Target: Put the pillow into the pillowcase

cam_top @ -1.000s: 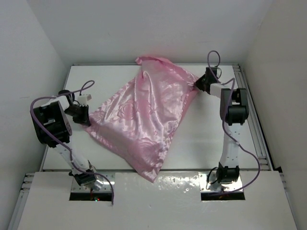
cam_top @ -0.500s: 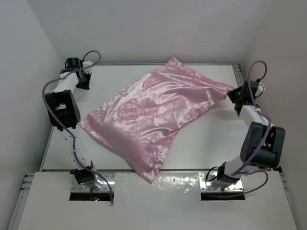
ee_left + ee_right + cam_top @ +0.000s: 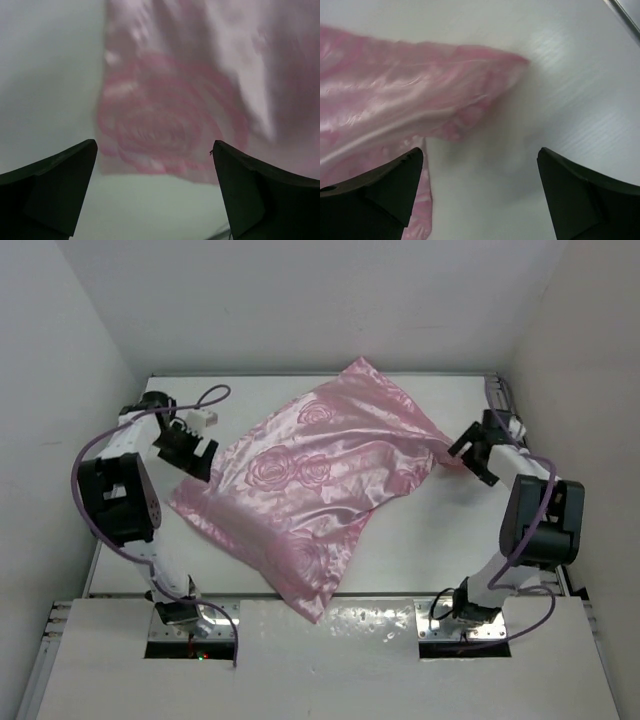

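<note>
Left pincer [image 3: 154,146], right pincer [image 3: 480,152], both agape, one pillowcase [image 3: 310,480]

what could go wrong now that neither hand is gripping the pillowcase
1. The left hand and right hand are both open at opposite ends of the pillowcase. The shiny fabric may slip when they try to regrasp it.
2. Its near corner lies past the near edge of the table, so a tug that way could drag it off.
3. The pillow is not visible, so whether it sits fully inside cannot be checked.
</note>
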Controlling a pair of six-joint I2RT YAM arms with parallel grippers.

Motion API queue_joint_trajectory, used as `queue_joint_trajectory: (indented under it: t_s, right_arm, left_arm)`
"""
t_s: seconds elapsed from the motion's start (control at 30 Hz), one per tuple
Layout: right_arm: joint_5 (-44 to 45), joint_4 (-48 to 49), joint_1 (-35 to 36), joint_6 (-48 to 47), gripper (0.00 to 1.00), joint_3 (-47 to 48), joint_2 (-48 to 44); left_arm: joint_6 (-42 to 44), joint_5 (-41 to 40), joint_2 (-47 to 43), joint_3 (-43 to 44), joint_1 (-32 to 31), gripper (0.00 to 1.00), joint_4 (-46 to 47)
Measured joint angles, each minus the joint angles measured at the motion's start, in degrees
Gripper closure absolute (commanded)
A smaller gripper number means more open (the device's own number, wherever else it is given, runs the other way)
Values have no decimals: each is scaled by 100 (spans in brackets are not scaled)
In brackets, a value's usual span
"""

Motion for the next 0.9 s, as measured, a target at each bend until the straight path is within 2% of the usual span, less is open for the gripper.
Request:
queue_joint_trajectory:
  t_s: [0.17,0.3,0.33,0.37,0.4,0.43,0.5,0.53,0.57,0.6,0.67,0.73,0.77,0.87,0.9]
  right_arm:
    - [748,-28,1335,-468,3,-9,-286]
    - [890,142,1744,-461,11,-208,-898]
    - [925,247,1836,-472,14,-236,-1060]
    - [970,385,1941,-492,20,-247,-1167]
    - [953,575,2081,-553,22,-247,-1235]
    - [874,835,2267,-627,25,-245,-1263]
    - [623,1204,2621,-785,38,-179,-1119]
    - [472,1279,2780,-822,42,-63,-951]
    - [308,1366,2942,-850,49,92,-695]
    - [131,1453,3095,-874,52,227,-433]
    - [-136,1615,3329,-866,53,374,33]
    - [-380,1711,3528,-852,54,404,415]
    - [-492,1725,3650,-850,55,413,597]
    - [-745,1788,3869,-841,55,520,861]
    - [-852,1816,3932,-841,53,555,866]
  left_arm:
    - [645,337,-1060,-1388,146,0,-256]
    - [866,472,-1202,-2315,-101,1,74]
    - [852,455,-1167,-2487,-138,5,214]
    - [804,417,-1097,-2594,-173,16,345]
    - [706,389,-986,-2625,-186,31,446]
    - [629,358,-852,-2564,-184,60,498]
    - [343,284,-492,-2212,-177,88,616]
    - [186,227,-199,-1921,-179,97,682]
    - [9,179,87,-1558,-179,98,621]
    - [-181,133,323,-1211,-179,100,638]
    - [-505,-61,778,-479,-214,98,835]
    - [-761,-328,1237,269,-275,87,1185]
    - [-896,-577,1416,560,-310,70,1423]
    - [-1056,-1300,2044,1633,-522,38,1969]
    - [-1082,-1528,2170,1886,-586,25,2133]
